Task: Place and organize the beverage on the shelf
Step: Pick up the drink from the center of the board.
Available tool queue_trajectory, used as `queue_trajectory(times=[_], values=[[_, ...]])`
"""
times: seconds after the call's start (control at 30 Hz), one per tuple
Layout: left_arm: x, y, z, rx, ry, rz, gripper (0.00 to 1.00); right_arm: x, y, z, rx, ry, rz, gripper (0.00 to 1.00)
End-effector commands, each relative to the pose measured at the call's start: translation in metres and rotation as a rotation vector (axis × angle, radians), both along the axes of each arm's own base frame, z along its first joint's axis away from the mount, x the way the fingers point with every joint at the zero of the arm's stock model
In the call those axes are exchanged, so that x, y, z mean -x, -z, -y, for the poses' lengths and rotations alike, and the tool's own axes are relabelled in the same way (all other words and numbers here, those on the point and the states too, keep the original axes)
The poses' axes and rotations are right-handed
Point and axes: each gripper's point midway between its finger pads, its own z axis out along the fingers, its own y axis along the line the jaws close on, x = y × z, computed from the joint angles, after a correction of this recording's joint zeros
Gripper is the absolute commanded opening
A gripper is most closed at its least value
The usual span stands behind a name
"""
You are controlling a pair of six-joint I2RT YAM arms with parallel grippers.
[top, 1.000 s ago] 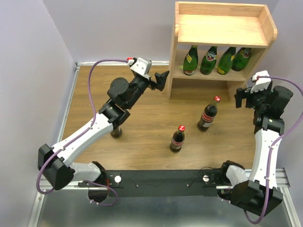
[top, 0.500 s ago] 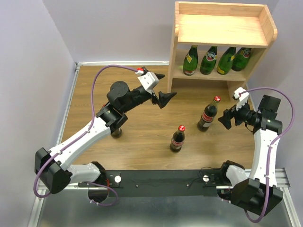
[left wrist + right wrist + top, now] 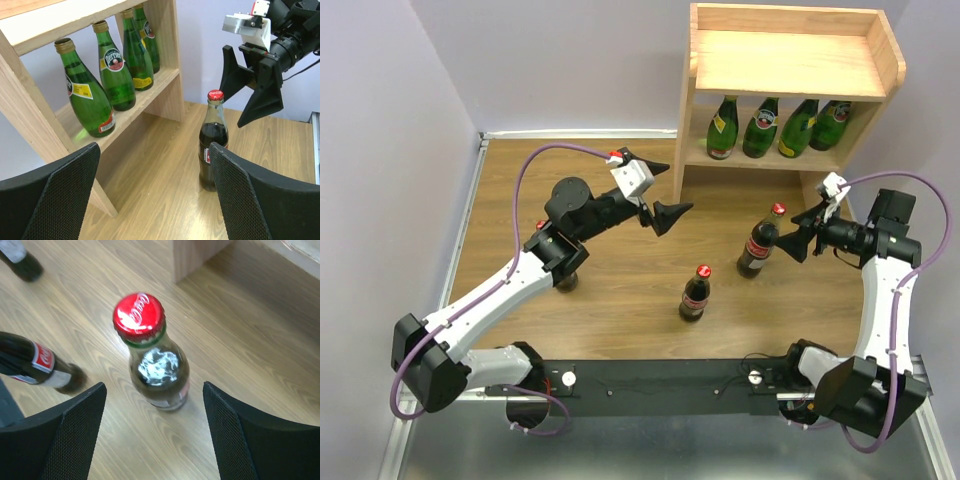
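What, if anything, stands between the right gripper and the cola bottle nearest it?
Nothing visible does. The right gripper, jaws open, faces the cola bottle directly, with only bare table between them in the right wrist view. The second cola bottle stands off to one side, clear of the approach.

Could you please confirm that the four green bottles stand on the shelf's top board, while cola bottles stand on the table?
Not quite: the four green bottles stand on the shelf's lower tier, beneath the top board, as the top external view shows. The cola bottles do stand on the table.
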Motion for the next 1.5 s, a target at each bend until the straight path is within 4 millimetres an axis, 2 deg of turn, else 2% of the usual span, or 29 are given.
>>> queue_trajectory(times=[0.0, 0.13, 0.33, 0.5, 0.83, 0.93, 0.97, 1.03, 1.07, 1.1, 1.17, 1.2, 1.27, 1.3, 1.37, 1.4, 1.47], values=[[0.011, -0.018, -0.005, 0.047, 0.02, 0.044, 0.97, -0.005, -0.018, -0.013, -0.094, -0.051, 0.024, 0.83], [0.013, -0.02, -0.005, 0.068, 0.03, 0.029, 0.97, -0.01, -0.026, -0.018, -0.128, -0.076, 0.024, 0.82], [0.01, -0.019, -0.003, 0.083, 0.023, 0.002, 0.99, -0.019, -0.03, -0.03, -0.142, -0.11, 0.005, 0.74], [0.007, -0.015, -0.002, 0.086, 0.019, -0.022, 0.98, -0.025, -0.028, -0.042, -0.123, -0.129, -0.003, 0.66], [0.006, -0.01, 0.0, 0.084, 0.024, -0.03, 0.98, -0.027, -0.021, -0.052, -0.109, -0.141, -0.011, 0.49], [0.002, -0.002, 0.007, 0.068, 0.048, -0.044, 0.98, -0.028, -0.023, -0.054, -0.099, -0.144, -0.001, 0.37], [0.001, -0.001, 0.01, 0.065, 0.057, -0.052, 0.98, -0.029, -0.023, -0.054, -0.098, -0.141, -0.005, 0.28], [-0.001, 0.004, 0.017, 0.057, 0.084, -0.068, 0.99, -0.03, -0.026, -0.054, -0.09, -0.135, 0.001, 0.16], [-0.002, 0.006, 0.021, 0.053, 0.092, -0.074, 0.98, -0.03, -0.028, -0.054, -0.088, -0.131, 0.006, 0.02], [-0.001, 0.002, 0.023, 0.057, 0.11, -0.065, 0.99, -0.03, -0.03, -0.054, -0.086, -0.128, 0.01, 0.01], [-0.004, 0.008, 0.031, 0.048, 0.13, -0.077, 0.98, -0.03, -0.038, -0.054, -0.086, -0.126, 0.025, 0.01], [-0.002, 0.003, 0.034, 0.05, 0.157, -0.059, 0.98, -0.031, -0.041, -0.054, -0.082, -0.122, 0.033, 0.01], [-0.005, 0.009, 0.042, 0.035, 0.175, -0.06, 0.98, -0.033, -0.051, -0.053, -0.08, -0.112, 0.052, 0.01], [-0.003, 0.004, 0.045, 0.034, 0.201, -0.039, 0.98, -0.034, -0.055, -0.052, -0.071, -0.098, 0.064, 0.01], [-0.008, 0.01, 0.054, 0.018, 0.215, -0.042, 0.98, -0.037, -0.063, -0.05, -0.068, -0.076, 0.082, 0.01], [-0.006, 0.005, 0.058, 0.016, 0.238, -0.022, 0.98, -0.039, -0.069, -0.047, -0.059, -0.06, 0.099, 0.01], [-0.01, 0.014, 0.066, 0.001, 0.254, -0.032, 0.98, -0.041, -0.076, -0.046, -0.061, -0.042, 0.112, 0.01]])
